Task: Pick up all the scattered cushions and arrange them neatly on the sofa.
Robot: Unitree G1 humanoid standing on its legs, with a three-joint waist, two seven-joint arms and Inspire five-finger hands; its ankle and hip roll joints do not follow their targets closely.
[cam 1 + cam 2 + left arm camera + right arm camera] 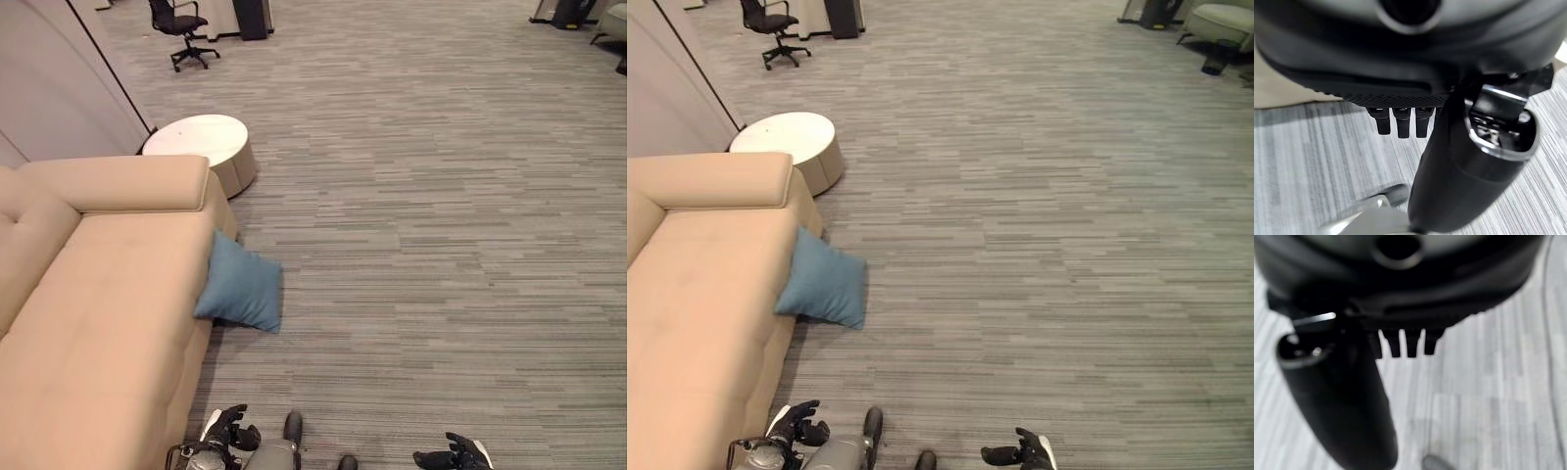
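Blue cushion, beige sofa, grey-striped carpet

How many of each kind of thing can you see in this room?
Blue cushion: 1
Beige sofa: 1
Round white table: 1
Black office chair: 1
Grey armchair: 1
Robot hands, left hand and right hand: 2
Total: 7

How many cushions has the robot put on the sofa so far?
None yet. The sofa seat is bare. One blue cushion is on the floor, leaning against the sofa's front. The left hand and right hand hang low and hold nothing. Left to do: pick the cushion up and set it on the seat.
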